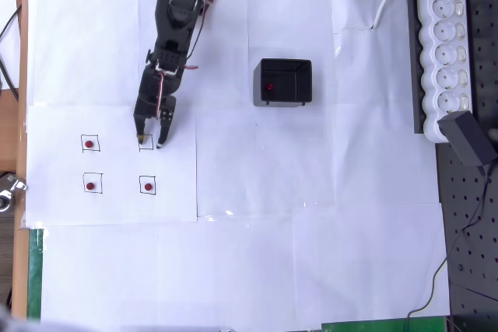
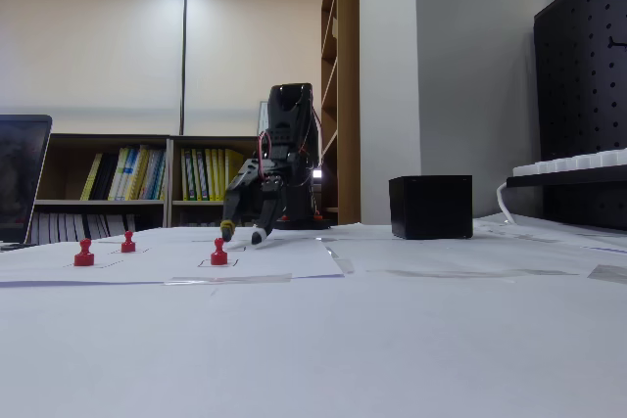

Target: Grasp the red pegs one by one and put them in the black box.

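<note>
White paper holds three red pegs (image 1: 91,144) near the open claw (image 1: 152,142).

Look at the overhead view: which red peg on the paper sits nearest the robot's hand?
The peg in the lower right printed square, just below the hand. The other two pegs, upper left and lower left, lie farther to the left.

Overhead view: three red pegs (image 1: 90,144) (image 1: 91,186) (image 1: 148,186) on printed squares (image 1: 148,186) at left of table (image 1: 311,254). Gripper (image 1: 152,144) over fourth, upper-right square. Black box (image 1: 285,82) well right of the arm, one peg (image 1: 270,87) inside. Power strip (image 1: 443,44) at far right edge.
</note>
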### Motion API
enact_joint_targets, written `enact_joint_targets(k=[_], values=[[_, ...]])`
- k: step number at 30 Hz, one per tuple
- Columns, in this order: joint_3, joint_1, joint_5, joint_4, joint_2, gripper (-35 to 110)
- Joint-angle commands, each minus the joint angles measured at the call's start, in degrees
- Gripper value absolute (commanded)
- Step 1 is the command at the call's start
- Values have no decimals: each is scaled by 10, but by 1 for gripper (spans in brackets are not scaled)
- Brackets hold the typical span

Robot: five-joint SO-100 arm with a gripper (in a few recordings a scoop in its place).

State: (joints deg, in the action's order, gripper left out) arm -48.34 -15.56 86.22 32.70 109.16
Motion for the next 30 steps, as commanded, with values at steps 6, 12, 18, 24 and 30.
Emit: enact_joint_targets(k=[6, 12, 18, 24, 30], values=[[-168, 9, 18, 27, 105, 14], [-221, 27, 28, 27, 147, 14], [-273, 38, 33, 27, 178, 14], [-306, 40, 35, 26, 204, 14], [-330, 43, 34, 26, 224, 14]])
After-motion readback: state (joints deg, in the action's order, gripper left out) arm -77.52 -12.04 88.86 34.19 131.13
